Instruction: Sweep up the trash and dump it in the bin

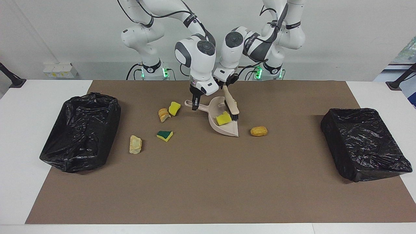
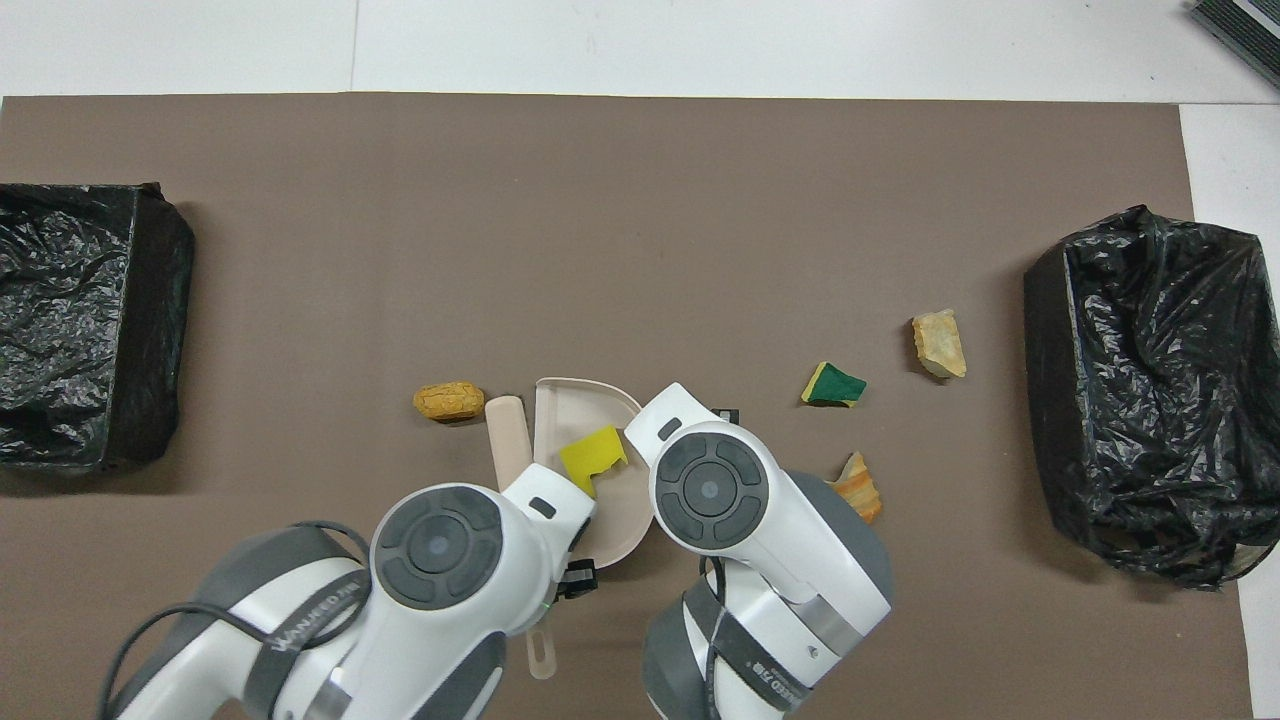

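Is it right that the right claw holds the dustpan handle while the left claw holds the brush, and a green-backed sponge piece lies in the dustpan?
Not quite. The facing view shows a plain yellow sponge piece in the dustpan; the green-backed sponge piece lies on the mat.

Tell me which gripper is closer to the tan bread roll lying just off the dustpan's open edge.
Left. The left gripper holds the brush over the dustpan's mouth, beside the roll. The right gripper grips the dustpan's handle, away from it.
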Tool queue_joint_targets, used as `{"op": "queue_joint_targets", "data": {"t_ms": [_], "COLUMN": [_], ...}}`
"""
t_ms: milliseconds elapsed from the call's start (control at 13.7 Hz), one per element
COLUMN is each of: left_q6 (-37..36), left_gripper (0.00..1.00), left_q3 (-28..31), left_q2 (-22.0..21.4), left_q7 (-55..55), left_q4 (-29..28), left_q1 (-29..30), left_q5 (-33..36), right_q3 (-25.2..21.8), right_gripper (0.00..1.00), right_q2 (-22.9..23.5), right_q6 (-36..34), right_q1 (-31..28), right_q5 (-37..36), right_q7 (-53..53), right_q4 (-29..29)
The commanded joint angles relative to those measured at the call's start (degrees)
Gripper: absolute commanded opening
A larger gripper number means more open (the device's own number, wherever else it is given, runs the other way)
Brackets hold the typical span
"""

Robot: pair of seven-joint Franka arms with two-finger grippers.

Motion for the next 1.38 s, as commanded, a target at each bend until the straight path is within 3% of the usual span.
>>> {"op": "queue_joint_targets", "data": {"t_ms": [0,437,583,874,1311], "left_q6": [-2.0,2.4,4.7,8.4,8.8], "left_gripper": [0.00,0.00,0.00,0.00,0.00], "left_q3": [-0.3,-0.3,-0.3,-0.4,-0.8], "left_q2": [-0.5,4.3,6.7,11.1,10.0], "left_q7": [11.0,35.2,38.6,40.1,31.8], "left_q4": [0.0,0.0,-0.3,-1.7,-4.0], "left_q1": [7.3,23.3,25.4,22.6,8.7], "left_q5": [0.8,10.1,10.4,12.5,9.0], "right_q3": [0.3,0.3,0.3,0.3,0.3], "right_gripper": [0.00,0.00,0.00,0.00,0.00], "right_q2": [-0.5,-0.5,-0.5,-0.5,-0.5], "right_q6": [0.7,0.9,0.9,0.9,0.9], "right_q1": [-0.1,-0.1,-0.1,-0.1,-0.3], "right_q5": [0.9,0.9,0.8,0.9,0.8], "right_q7": [1.2,1.2,1.2,1.2,1.2], "right_q4": [-1.1,-1.1,-1.1,-1.1,-1.1]}}
